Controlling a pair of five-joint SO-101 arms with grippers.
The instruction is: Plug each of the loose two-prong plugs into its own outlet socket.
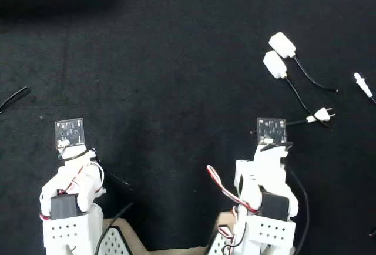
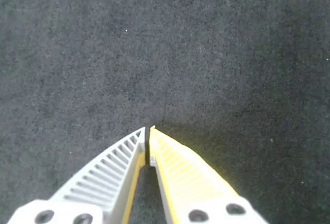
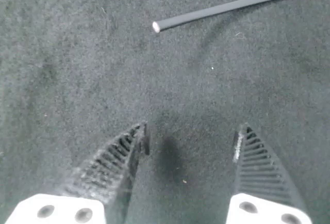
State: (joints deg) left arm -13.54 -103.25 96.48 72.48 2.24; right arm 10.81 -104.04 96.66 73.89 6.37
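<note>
So far, nothing is plugged: one plug (image 1: 322,114) and another plug (image 1: 362,83) are lying loose on the bench (image 1: 176,61) at right, near two sockets (image 1: 274,64). The left gripper (image 2: 149,129) is resting clenched, empty; the right gripper (image 3: 192,128) is hanging released.

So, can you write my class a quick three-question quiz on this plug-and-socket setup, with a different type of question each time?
1. True or false: the left gripper is shut on a plug.
2. Where is the two-prong plug in the high view? A: in a gripper. B: loose on the black cloth. C: pushed into a socket.
3. Fill in: in its own wrist view, the right gripper is ____.

Key: 1 false (it is shut, but on nothing); 2 B; 3 open.
</note>
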